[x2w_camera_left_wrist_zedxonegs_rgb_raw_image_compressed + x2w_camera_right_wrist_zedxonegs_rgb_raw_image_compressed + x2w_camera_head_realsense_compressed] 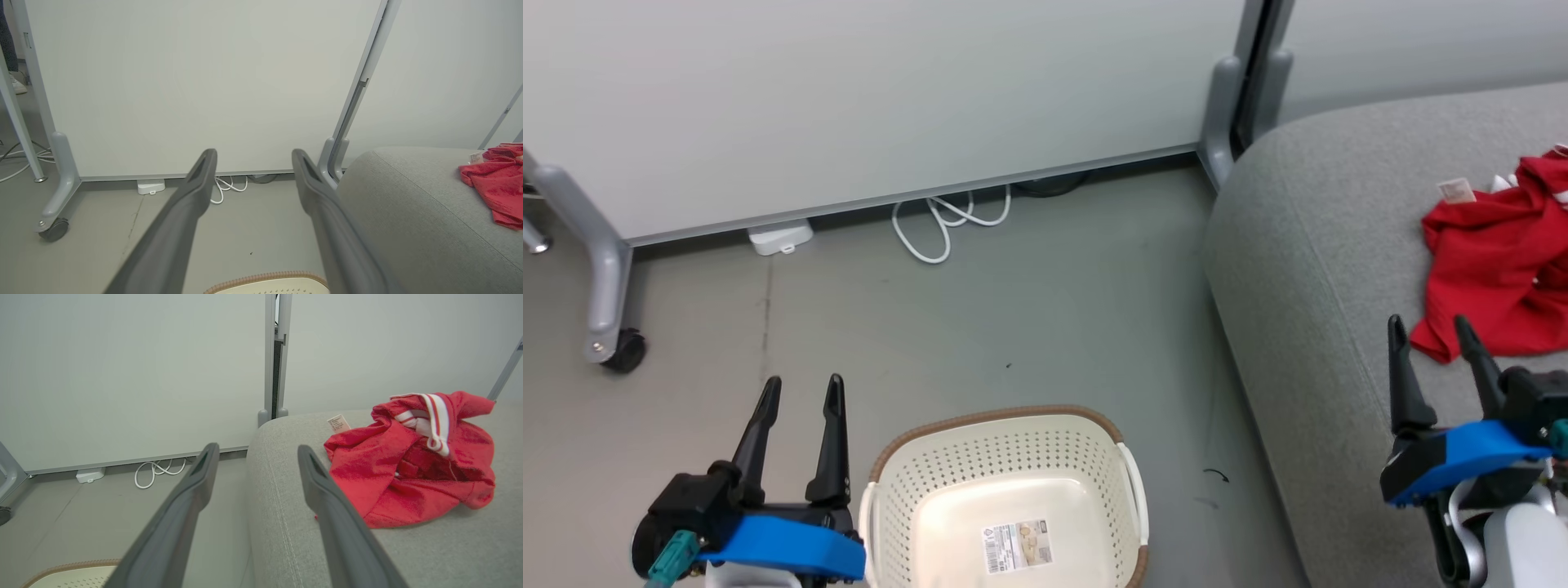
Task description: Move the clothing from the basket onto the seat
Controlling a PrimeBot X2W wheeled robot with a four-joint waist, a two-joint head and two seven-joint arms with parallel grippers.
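Note:
The red clothing (1499,261) lies in a crumpled heap on the grey seat (1323,269), with white striped trim and a small white tag showing in the right wrist view (408,469). The cream basket (1009,498) stands on the floor left of the seat, holding nothing but a label on its bottom. My left gripper (802,390) is open beside the basket's left rim. My right gripper (1431,328) is open above the seat's front part, just short of the clothing. The clothing (496,183) and seat (408,204) appear at the right of the left wrist view.
A pale partition panel (849,98) on grey legs with a castor (625,351) stands behind. A white cable (939,220) and a white adapter (780,237) lie on the grey floor (1013,327) at its foot.

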